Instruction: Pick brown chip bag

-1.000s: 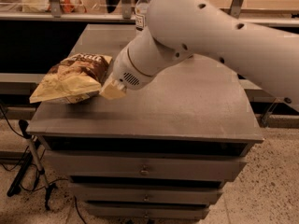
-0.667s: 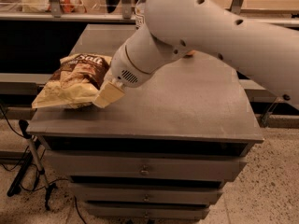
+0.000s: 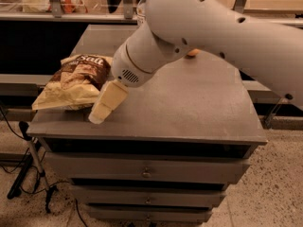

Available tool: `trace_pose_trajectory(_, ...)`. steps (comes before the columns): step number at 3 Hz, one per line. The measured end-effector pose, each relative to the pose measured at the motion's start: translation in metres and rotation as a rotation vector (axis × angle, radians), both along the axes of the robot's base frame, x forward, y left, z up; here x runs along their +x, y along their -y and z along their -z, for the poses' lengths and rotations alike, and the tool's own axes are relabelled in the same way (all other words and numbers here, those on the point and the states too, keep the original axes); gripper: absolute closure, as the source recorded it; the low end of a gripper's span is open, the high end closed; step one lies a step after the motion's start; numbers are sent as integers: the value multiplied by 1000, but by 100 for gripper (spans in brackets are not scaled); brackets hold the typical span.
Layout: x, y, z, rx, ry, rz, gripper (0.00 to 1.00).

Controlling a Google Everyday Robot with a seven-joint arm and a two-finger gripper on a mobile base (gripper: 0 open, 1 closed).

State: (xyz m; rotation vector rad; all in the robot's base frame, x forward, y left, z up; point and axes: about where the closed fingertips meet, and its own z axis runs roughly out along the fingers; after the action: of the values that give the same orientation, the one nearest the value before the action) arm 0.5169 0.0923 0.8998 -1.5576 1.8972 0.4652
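The brown chip bag (image 3: 75,82) lies flat just left of the gripper (image 3: 100,113). Its long axis runs from the "Salt" end, beyond the gripper, down-left towards the drawer cabinet's (image 3: 189,108) near corner. The gripper slants down-left beside the bag's right edge. It is released, but I cannot tell whether it touches the bag.

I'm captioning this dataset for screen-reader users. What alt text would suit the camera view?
A white robot arm reaches down from the upper right, its gripper low over the top of a grey drawer cabinet, right beside the brown chip bag lying near the left front corner. Whether it touches the bag is unclear.
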Motion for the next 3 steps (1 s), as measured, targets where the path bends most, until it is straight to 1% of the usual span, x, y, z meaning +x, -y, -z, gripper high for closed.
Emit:
trace_pose_trajectory(1,5,-21,-3,-14,18,-2,0)
trace_pose_trajectory(2,12,-43,-4,-8,23,3,0)
trace_pose_trajectory(3,14,-61,4,6,5,-5,0)
